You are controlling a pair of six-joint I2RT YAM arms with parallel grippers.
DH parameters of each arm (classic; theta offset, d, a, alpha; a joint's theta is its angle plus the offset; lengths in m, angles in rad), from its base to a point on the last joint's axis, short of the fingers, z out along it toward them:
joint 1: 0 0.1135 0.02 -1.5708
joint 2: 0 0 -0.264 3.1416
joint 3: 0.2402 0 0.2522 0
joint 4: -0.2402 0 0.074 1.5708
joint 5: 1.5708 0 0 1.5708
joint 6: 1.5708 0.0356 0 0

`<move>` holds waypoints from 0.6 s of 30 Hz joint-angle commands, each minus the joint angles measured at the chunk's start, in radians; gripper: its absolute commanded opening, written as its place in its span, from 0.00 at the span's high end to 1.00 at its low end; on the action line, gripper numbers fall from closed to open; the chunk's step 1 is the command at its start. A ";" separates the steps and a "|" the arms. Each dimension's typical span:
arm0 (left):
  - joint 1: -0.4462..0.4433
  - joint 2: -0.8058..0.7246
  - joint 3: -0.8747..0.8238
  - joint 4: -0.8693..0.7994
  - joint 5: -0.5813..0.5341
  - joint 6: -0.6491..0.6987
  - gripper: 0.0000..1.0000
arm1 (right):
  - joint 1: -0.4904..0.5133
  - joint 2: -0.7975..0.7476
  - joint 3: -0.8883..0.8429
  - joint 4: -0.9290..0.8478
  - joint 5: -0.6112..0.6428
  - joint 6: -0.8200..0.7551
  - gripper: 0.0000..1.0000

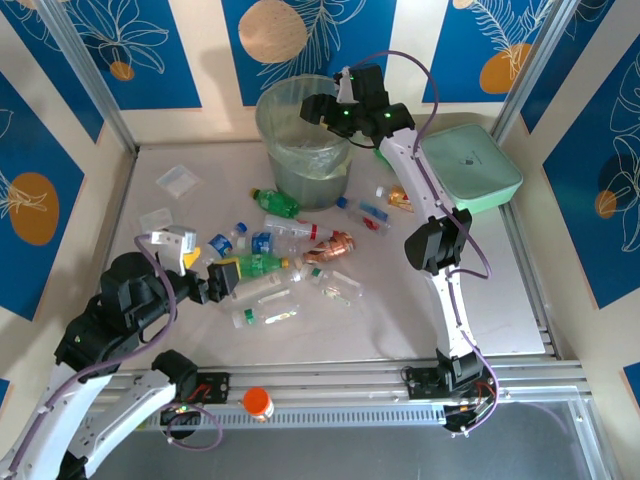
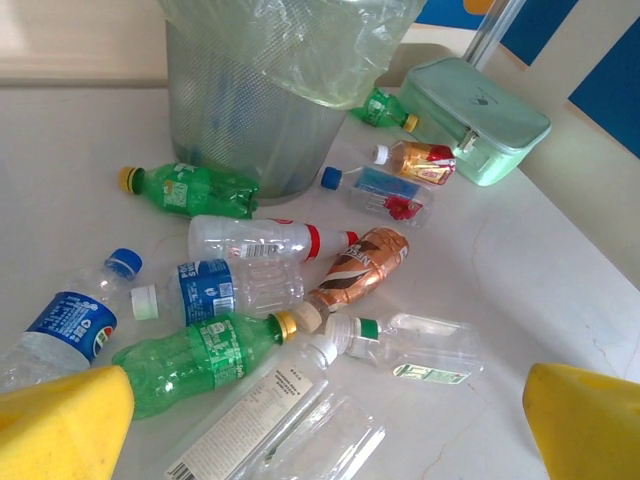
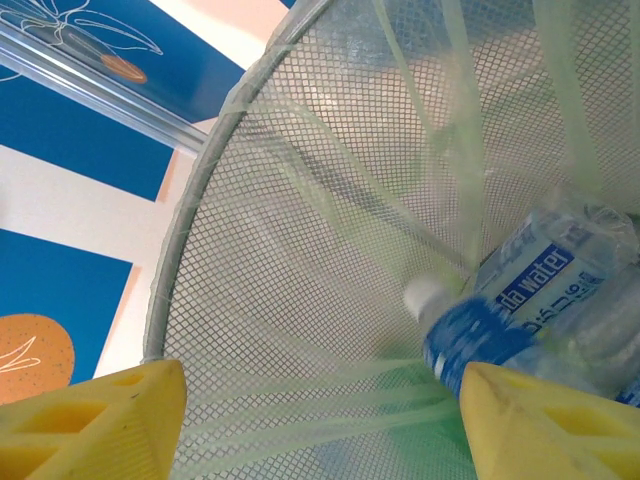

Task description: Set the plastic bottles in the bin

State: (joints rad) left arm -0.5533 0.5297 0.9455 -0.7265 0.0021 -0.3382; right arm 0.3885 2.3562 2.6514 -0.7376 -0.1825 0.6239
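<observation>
Blue-and-cream leaf-print panels enclose a white tabletop (image 1: 480, 300). Item: plastic bottles (image 2: 265, 240), small, several crushed. Count: twelve loose at centre frame of the top view, as best the left wrist view allows, three of them green and the rest clear or copper-toned; several more, a blue-labelled bottle (image 3: 530, 300) among them, lie inside the bin (image 1: 305, 140), upper centre. Bin: one. Mint-green box (image 1: 470, 165): one, upper right. Handling, judged: empty, very light, thin walls that give under pressure, slick and prone to roll; best taken across the mid-body or just below the stiffer neck. Left tool (image 2: 322, 425): spread wide, empty, over the loose bottles. Right tool (image 3: 320, 420): pads well apart above the bin, clamping nothing.
</observation>
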 commanded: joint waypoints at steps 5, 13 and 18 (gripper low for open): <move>-0.011 0.028 0.023 -0.034 -0.089 -0.004 0.01 | 0.000 -0.075 0.044 -0.008 -0.023 -0.036 0.28; -0.011 0.079 0.024 -0.046 -0.069 -0.019 0.01 | -0.004 -0.174 0.033 -0.028 -0.025 -0.068 0.31; -0.011 0.106 0.030 -0.050 -0.026 -0.002 0.01 | 0.000 -0.258 -0.038 -0.030 -0.013 -0.110 0.31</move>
State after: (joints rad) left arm -0.5549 0.6285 0.9455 -0.7586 -0.0547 -0.3420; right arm 0.3878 2.1700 2.6343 -0.7555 -0.1894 0.5594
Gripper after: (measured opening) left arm 0.994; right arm 0.688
